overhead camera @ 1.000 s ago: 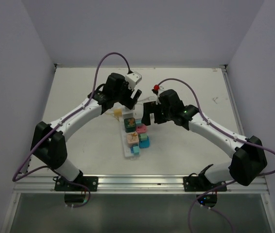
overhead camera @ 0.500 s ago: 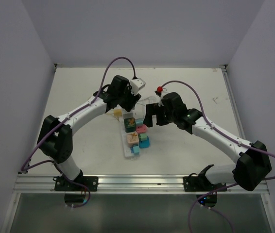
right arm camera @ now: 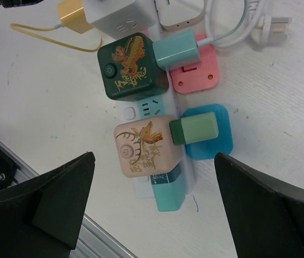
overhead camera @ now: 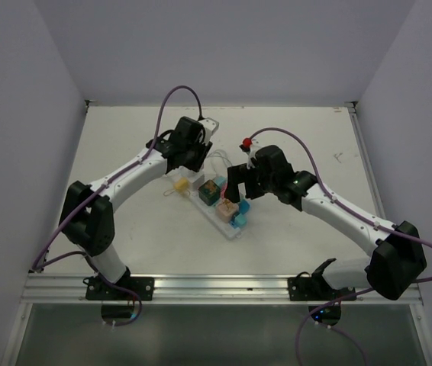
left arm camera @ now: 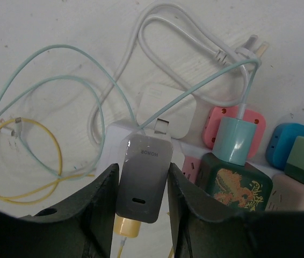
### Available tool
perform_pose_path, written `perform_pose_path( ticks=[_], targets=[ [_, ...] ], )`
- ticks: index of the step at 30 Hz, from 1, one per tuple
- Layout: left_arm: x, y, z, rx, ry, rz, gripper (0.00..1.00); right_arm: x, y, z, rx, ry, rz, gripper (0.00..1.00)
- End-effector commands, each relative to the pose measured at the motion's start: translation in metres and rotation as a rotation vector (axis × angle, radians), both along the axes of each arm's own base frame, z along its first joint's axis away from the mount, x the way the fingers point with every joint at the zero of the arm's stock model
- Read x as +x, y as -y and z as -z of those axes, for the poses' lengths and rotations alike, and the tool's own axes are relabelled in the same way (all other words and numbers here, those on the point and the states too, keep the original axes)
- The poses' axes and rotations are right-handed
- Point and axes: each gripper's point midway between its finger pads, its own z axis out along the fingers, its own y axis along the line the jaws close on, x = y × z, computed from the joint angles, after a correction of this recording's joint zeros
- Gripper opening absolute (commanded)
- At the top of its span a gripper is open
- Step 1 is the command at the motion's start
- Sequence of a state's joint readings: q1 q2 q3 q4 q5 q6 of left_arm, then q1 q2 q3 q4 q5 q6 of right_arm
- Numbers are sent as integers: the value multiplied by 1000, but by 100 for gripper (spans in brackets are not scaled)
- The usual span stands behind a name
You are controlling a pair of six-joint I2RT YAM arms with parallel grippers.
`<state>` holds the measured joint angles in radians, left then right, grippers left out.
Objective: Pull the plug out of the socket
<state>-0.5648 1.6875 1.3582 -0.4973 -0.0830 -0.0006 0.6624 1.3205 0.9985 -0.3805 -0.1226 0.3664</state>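
socket (overhead camera: 227, 216) lay diagonally on the table (overhead camera: 124, 152), mid-field between the two arms. A second earlier it ran straight out from the bases. Its far end had barely moved; the near end had swung toward the right arm.

grey charger plug (left arm camera: 144, 161) sat at that far end. left gripper (left arm camera: 143, 185) had gone from spread to clamped on the plug's two sides.

My read: the pull dragged the whole strip round instead of unseating the plug, so the plug wasn't off yet.

right gripper (right arm camera: 153, 155) hung over the strip's middle with fingers wide apart, same as before. It held nothing and was clear of the strip as far as I could tell. That arm probably needs to pin the strip before the next pull.

Couldn't see:
- The plug-to-strip joint was behind the charger body in the left wrist view and under the left gripper from the top.
- Most outlets were covered by the dark green cube (right arm camera: 133, 67), pink cube (right arm camera: 146, 148) and other adapters.
- The connector of the yellow cable (left arm camera: 28, 161) sat low between the fingers, partly cut off by the frame edge.
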Motion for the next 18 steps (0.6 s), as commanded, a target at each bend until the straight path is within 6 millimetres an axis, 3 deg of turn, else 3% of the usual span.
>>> perform_pose_path(
  ticks=[1,9,13,18],
  targets=[
    [-4,-13,-10,-17,-54,-173,31,-2,-10,-8,12,49,-71,97],
    [-32,-21,-16,28,-45,-253,41,4,-35,1,-44,119,-174,96],
    [-28,-25,-16,48,-26,-273,54,17,-49,2,-53,179,-200,94],
    [-21,-19,-17,49,-18,-262,59,37,-63,-1,-46,282,-228,89]
  ],
)
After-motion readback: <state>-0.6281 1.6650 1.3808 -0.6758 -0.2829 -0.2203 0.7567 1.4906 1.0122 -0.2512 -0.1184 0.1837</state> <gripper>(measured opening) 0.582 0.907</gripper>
